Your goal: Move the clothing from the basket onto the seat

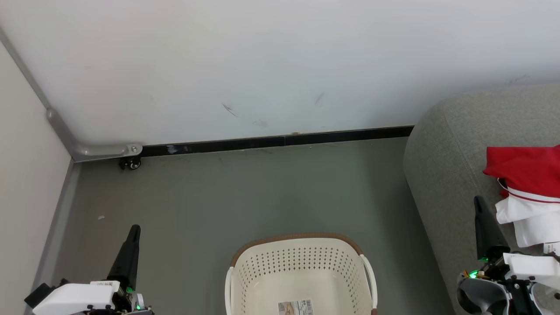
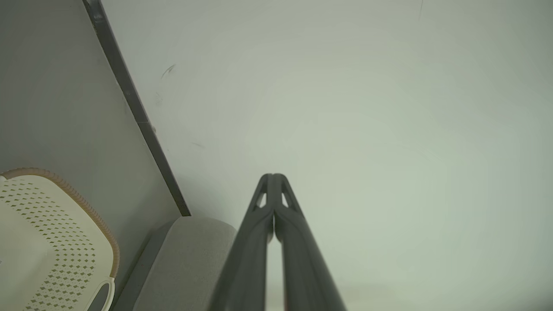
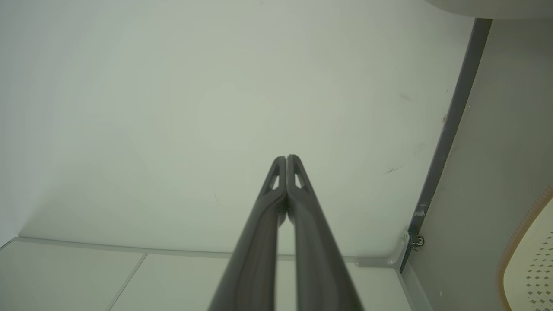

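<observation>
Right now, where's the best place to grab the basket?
On the basket, probably take the right side handle from above: the thin white loop arches out from the wall, leaving room for a finger, and the basket stands upright.

From the head we look forward and down: basket (image 1: 302,267) close below us, seat (image 1: 442,175) at right, wall (image 1: 280,57) ahead. The left wrist faces that wall, with the basket (image 2: 52,233) and seat (image 2: 190,259) low in view. The right wrist faces it too, basket (image 3: 531,268) at its edge. All three share the skirting (image 1: 280,141); head and right wrist share the caster (image 1: 131,163).
</observation>
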Controlling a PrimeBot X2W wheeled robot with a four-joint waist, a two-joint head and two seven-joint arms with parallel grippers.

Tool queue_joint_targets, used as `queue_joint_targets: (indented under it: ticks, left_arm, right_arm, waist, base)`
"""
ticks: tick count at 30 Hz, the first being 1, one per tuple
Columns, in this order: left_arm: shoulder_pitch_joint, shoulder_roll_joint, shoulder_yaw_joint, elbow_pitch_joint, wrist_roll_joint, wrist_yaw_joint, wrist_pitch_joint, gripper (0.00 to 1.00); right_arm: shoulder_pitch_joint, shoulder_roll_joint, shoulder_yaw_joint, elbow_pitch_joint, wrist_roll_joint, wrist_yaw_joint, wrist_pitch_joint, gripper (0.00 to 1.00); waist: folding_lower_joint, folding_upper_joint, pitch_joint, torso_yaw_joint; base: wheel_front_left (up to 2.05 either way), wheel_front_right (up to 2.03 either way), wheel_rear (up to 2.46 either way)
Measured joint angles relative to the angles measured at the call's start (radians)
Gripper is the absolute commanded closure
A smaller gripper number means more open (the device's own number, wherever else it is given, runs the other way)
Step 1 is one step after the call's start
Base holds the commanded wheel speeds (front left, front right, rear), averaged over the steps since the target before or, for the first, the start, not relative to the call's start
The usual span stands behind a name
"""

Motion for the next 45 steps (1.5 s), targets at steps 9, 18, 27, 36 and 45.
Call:
queue_joint_targets:
  ticks: [9, 18, 27, 36, 45]
  left_arm:
    - [0.000, 0.000, 0.000, 0.001, 0.000, 0.000, 0.000, 1.00]
    - [0.000, 0.000, 0.001, 0.002, 0.000, -0.003, 0.000, 1.00]
    - [-0.001, 0.000, 0.001, 0.003, 0.000, -0.003, 0.000, 1.00]
    - [-0.001, 0.000, 0.001, 0.005, 0.000, -0.003, 0.000, 1.00]
    - [-0.001, 0.000, 0.001, 0.005, 0.000, -0.003, 0.000, 1.00]
  right_arm:
    - [0.000, 0.000, -0.002, 0.000, 0.000, 0.000, 0.002, 1.00]
    - [0.000, 0.000, -0.003, 0.000, 0.000, 0.000, 0.004, 1.00]
    - [0.000, 0.000, -0.003, 0.000, 0.000, 0.000, 0.004, 1.00]
    - [0.000, 0.001, -0.004, 0.000, 0.000, 0.000, 0.004, 1.00]
    - [0.000, 0.001, -0.005, 0.000, 0.000, 0.000, 0.004, 1.00]
  waist:
    - [0.0000, 0.0000, 0.000, 0.000]
    - [0.0000, 0.0000, 0.000, 0.000]
    - [0.0000, 0.0000, 0.000, 0.000]
    - [-0.0001, 0.0000, 0.000, 0.000]
    - [-0.0001, 0.0000, 0.000, 0.000]
  base:
    - [0.00, 0.00, 0.00]
    - [0.00, 0.00, 0.00]
    - [0.00, 0.00, 0.00]
    - [0.00, 0.00, 0.00]
    - [0.00, 0.00, 0.00]
